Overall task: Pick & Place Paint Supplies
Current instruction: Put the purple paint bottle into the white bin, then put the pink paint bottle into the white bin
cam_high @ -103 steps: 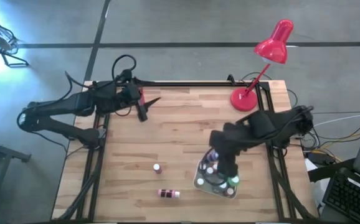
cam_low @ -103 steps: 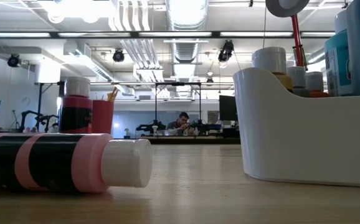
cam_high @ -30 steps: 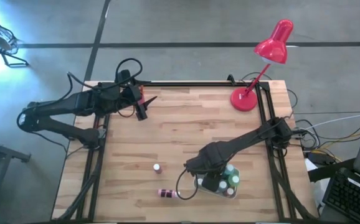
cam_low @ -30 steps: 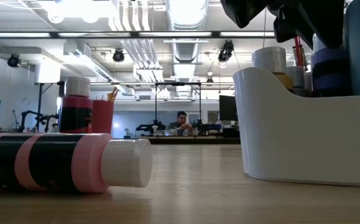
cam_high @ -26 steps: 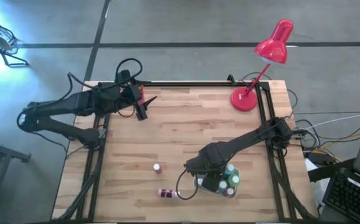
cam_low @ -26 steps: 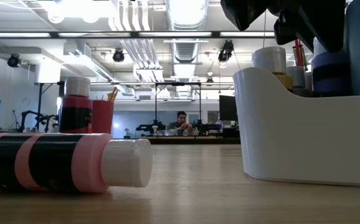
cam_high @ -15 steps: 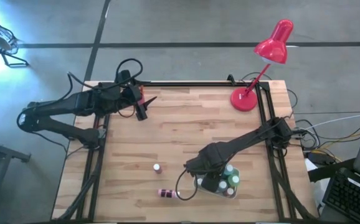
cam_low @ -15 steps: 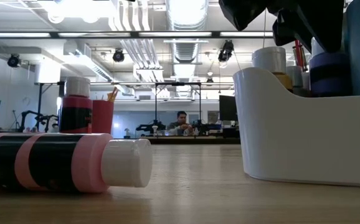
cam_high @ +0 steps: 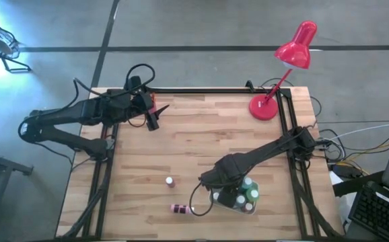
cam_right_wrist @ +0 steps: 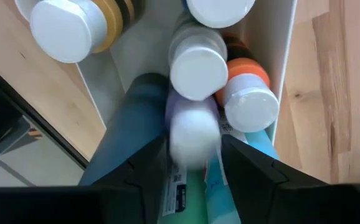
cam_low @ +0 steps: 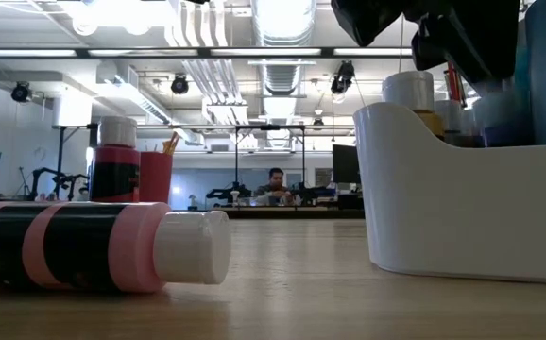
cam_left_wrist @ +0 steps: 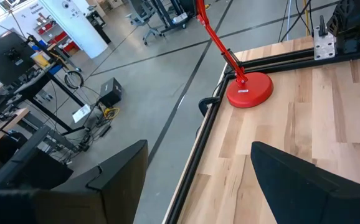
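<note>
Far left on the pale wooden slat counter, the left pincer hangs over the back corner, its two dark fingers spread wide with nothing between them. Through that wrist's view, the red desk lamp stands on its round base by the counter's black edge rail.

Moving to the middle front, a small pink-and-black paint bottle with a white cap stands upright on the bare wood. Just in front of it, toward the near edge, a second pink-and-black striped bottle lies on its side, white cap pointing right in the low view.

Further right, the white plastic caddy sits near the front edge, packed with white-capped bottles: a yellow-banded one, an orange one, teal and green ones alongside. The right pincer reaches down into the caddy from above. In its wrist view a pale purple bottle with a white cap sits blurred between the dark fingers, which stand a little off its sides; whether they are gripping it or letting go, I cannot tell.
</note>
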